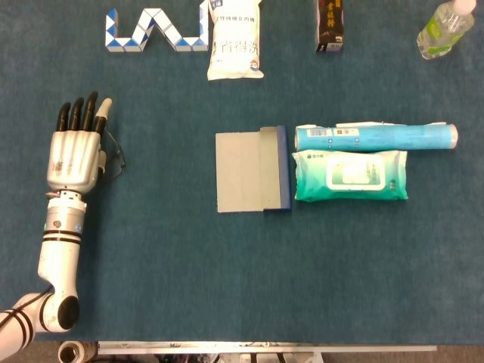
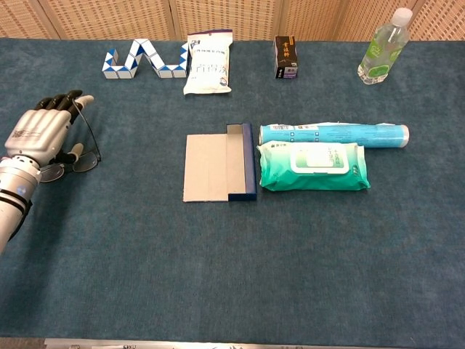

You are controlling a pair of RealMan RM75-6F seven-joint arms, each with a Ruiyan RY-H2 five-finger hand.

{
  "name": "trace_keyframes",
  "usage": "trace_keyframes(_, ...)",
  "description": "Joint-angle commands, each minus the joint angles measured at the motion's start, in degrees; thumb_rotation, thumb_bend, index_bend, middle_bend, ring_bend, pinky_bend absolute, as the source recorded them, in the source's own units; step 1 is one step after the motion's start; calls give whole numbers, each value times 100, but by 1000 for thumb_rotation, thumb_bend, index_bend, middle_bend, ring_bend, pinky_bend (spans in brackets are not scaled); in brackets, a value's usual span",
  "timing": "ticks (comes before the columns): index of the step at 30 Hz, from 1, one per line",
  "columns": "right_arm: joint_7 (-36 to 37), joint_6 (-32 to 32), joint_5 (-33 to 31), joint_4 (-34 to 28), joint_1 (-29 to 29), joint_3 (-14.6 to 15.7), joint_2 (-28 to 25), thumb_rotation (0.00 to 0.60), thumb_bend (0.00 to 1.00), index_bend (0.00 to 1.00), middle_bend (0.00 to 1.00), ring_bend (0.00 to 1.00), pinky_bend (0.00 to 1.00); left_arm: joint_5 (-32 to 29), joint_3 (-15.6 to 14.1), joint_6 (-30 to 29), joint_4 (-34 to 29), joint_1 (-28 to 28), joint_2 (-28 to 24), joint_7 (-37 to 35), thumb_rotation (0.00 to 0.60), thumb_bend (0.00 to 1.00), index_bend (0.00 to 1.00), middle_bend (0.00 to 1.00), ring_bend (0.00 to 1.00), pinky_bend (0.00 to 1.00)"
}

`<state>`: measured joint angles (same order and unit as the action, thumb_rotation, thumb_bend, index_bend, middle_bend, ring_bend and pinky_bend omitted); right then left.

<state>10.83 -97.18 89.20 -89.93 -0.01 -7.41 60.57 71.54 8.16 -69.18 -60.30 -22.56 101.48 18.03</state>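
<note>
My left hand [image 1: 74,155] lies flat at the table's left side, palm down with fingers stretched forward and slightly apart. It hovers over or rests on a pair of thin-framed glasses [image 2: 86,161]; I cannot tell whether it touches them. In the head view only a temple arm and part of a lens of the glasses [image 1: 118,153] show beside the hand. The chest view shows the left hand [image 2: 40,134] with one lens and a temple arm sticking out to its right. Nothing is gripped. My right hand is in neither view.
A grey flat box with a blue edge [image 1: 253,170] lies mid-table, with a green wipes pack [image 1: 349,175] and a teal tube [image 1: 374,136] to its right. Along the far edge are a blue-white snake puzzle [image 1: 155,30], a white bag [image 1: 236,38], a dark box [image 1: 330,24] and a bottle [image 1: 445,29].
</note>
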Motion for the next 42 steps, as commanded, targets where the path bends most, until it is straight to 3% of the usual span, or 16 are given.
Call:
trace_keyframes(1,-4,2,2,0,1,1,2,600,366,698,629,507,524,7,4,-20,1,14,-1,-30,600,401,2,0,0,59)
trace_keyframes(7,-4,17,16,3,9,7,9,600,366,698,629,507,524,89,133,-401,-423,102,-264,-52,600,400,2,0,0,59)
trace_keyframes(14,-21,-47,102,-18,-12,35,10,600,367,697,629,507,524,179,390,-1185,-1583,327,-955,343,600,401,2,0,0,59)
trace_keyframes(23,-13,-107,153,-36,-33,46,2,600,366,698,629,507,524,567,512,-1820,-3033,406,-1625,1053,600,401,0,0,0,59)
trace_keyframes(30,-9,-93,140,-40,-29,42,2,600,366,698,629,507,524,823,361,-1624,-3719,269,-1740,1193,600,400,0,0,0,59)
trace_keyframes(42,54,-89,95,-35,-31,17,-29,600,367,698,629,507,524,312,568,-831,-3385,-400,-1209,1975,600,322,0,0,0,59)
